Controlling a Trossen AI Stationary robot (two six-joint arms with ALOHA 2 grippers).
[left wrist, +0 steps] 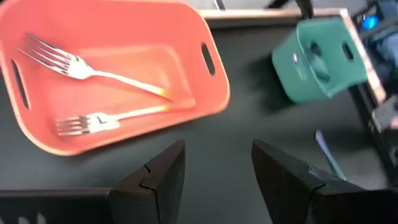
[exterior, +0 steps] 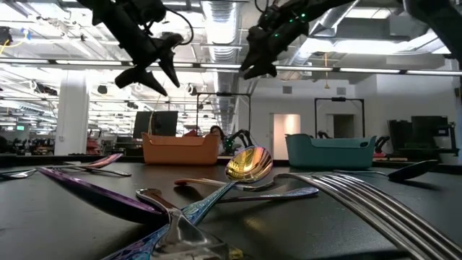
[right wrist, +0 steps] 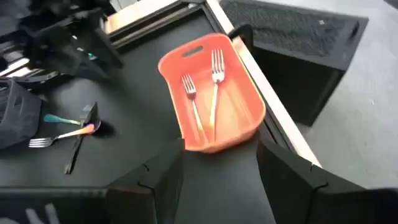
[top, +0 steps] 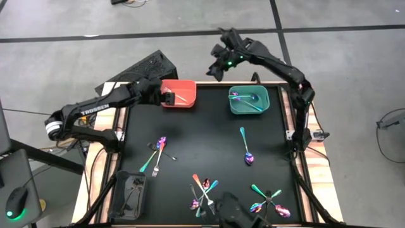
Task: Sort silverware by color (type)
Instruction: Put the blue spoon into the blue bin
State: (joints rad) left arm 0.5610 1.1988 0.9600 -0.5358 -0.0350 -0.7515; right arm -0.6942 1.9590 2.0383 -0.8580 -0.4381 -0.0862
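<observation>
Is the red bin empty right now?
No. The red bin holds two silver forks, lying flat inside; the right wrist view confirms both.

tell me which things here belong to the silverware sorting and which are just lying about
Part of the job:
- two silver forks in the red bin
- iridescent spoon loose on the mat
- cutlery pile at the near edge
- teal bin, black bin
- left claw, right claw, both open and empty

Just lying about:
- computer mouse

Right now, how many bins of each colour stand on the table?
Red bin: 1
Teal bin: 1
Black bin: 1
Total: 3
</observation>
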